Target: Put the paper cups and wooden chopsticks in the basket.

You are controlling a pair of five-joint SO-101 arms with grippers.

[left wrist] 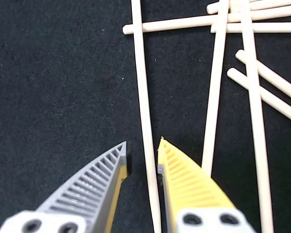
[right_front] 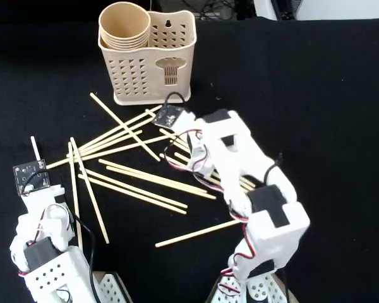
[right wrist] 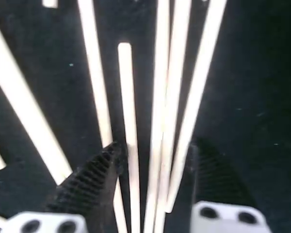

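my right gripper (right wrist: 155, 144) is hanging open over several chopsticks (right wrist: 160, 97) on the worktop (right wrist: 262, 73), their length running out between its jaws (my left gripper (left wrist: 142, 141), open too, is straddling one).

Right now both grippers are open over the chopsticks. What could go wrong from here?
1. The right gripper straddles several chopsticks at once. Closing could grab a loose bundle, and some may slip out on the way to the basket.
2. The left gripper has a single chopstick between its open jaws, but that stick crosses another chopstick farther out. Lifting may drag or flick it.
3. The paper cups fill one end of the basket, leaving less room for sticks.
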